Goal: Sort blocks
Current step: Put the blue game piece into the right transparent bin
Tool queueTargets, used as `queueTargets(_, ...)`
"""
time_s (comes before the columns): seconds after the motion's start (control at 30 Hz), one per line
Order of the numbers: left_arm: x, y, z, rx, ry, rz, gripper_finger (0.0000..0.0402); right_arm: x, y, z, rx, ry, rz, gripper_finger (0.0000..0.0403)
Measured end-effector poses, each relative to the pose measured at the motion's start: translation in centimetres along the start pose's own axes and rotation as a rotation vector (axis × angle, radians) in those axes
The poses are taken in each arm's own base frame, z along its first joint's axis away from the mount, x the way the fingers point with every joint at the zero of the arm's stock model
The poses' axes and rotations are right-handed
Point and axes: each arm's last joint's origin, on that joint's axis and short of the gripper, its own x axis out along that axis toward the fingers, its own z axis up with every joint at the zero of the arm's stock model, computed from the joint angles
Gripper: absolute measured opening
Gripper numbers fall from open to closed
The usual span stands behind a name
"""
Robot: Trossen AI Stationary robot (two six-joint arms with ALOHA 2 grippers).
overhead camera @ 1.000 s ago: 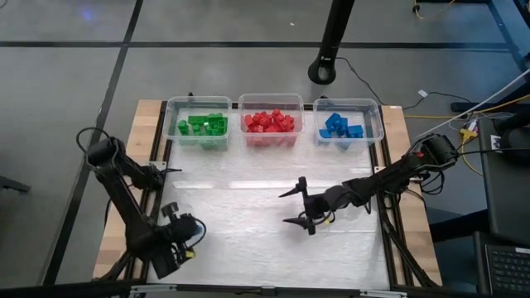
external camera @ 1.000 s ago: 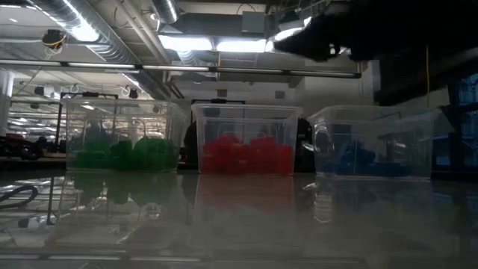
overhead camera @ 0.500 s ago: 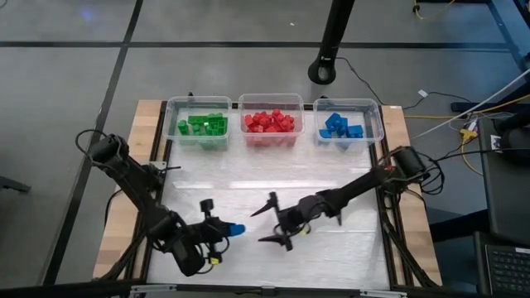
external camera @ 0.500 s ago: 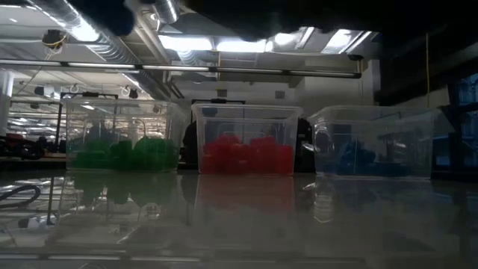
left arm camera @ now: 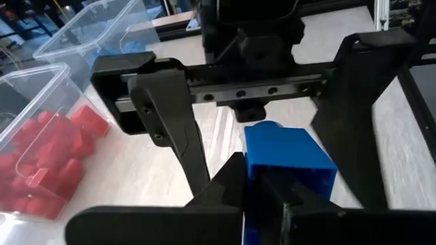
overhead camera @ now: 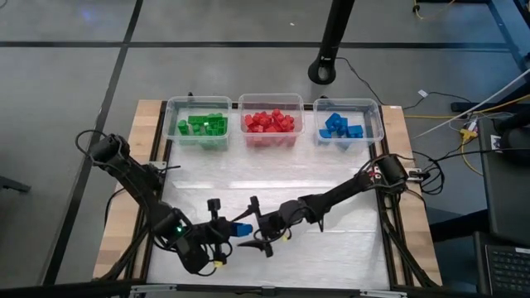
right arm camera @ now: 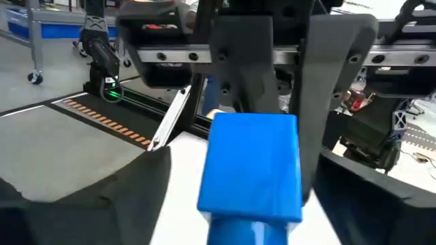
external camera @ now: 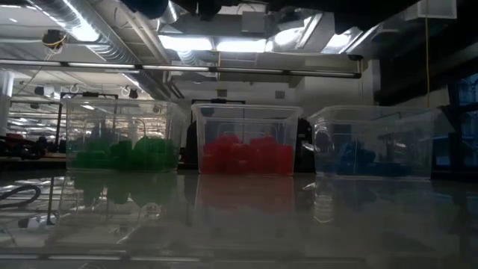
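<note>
Holding a blue block [overhead camera: 241, 228] tight near the table's [overhead camera: 331, 248] front edge, the left gripper [overhead camera: 225, 229] meets the right gripper [overhead camera: 259, 228], whose fingers are spread wide around it.

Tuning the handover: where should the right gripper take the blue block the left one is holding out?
On the free end of the blue block, coming from the side facing the left gripper. The right gripper is open, its fingers astride that end.
</note>
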Motion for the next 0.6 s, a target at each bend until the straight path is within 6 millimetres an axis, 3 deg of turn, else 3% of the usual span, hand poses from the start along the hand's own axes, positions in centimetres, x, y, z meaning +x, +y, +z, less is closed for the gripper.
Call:
queueTargets(0.1,-0.2,-0.2,0.1,0.004,-0.008,-0.008,0.0004,0.0,0.0,0.1,-0.001,0.003,-0.011,0.0288)
queueTargets(0.27,-0.1,-0.2,0.2,0.005,-0.02,-0.016,0.0023,0.0,-0.1,-0.2,-0.021,0.03,-0.028,0.0158)
queueTargets(0.43,-0.5,0.0,0.6,0.03,-0.007,-0.068,0.0081,0.0,-0.2,-0.3,-0.082,0.036,0.003,0.0147)
queueTargets(0.6,-2.7,1.4,2.4,0.052,0.024,-0.199,0.0135,-1.1,-0.9,2.2,-0.16,0.104,0.016,0.0144)
